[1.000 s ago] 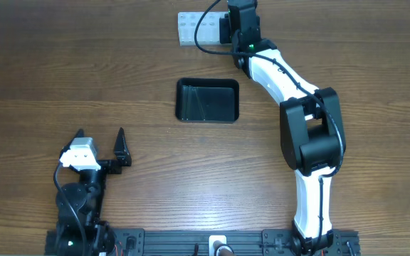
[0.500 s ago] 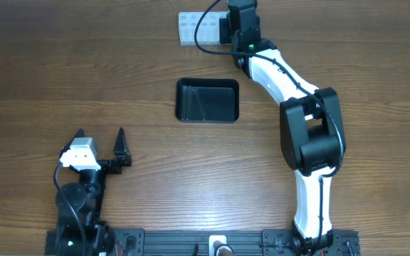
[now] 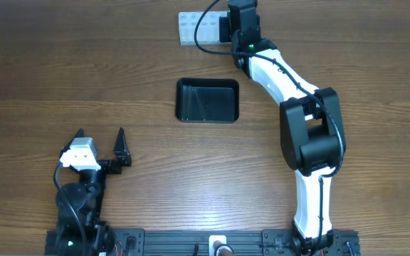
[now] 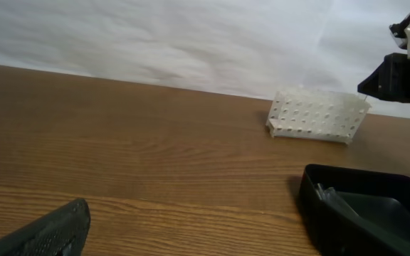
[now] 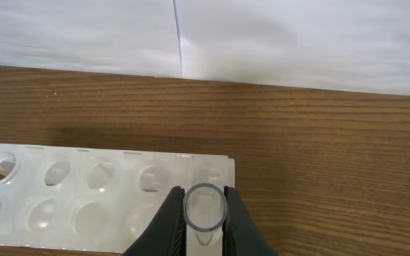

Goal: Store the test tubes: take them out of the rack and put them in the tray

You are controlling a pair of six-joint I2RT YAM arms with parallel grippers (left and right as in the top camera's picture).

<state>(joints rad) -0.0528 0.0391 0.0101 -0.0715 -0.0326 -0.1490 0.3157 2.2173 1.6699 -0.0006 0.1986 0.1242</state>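
The white test tube rack point(image 3: 199, 28) stands at the table's far edge; it also shows as the rack point(image 4: 316, 116) in the left wrist view and as the rack point(image 5: 84, 199) under the right wrist camera. My right gripper point(image 5: 204, 213) is over the rack's end, shut on a clear test tube point(image 5: 204, 207) whose open rim faces the camera. The black tray point(image 3: 207, 100) lies at mid-table, and clear tubes lie in the tray point(image 4: 361, 206). My left gripper point(image 3: 100, 136) rests open near the front left, holding nothing.
A white wall point(image 5: 262, 43) rises just behind the rack. The right arm point(image 3: 290, 78) stretches diagonally past the tray's right side. Bare wooden table point(image 3: 84, 64) spreads to the left of the tray and rack.
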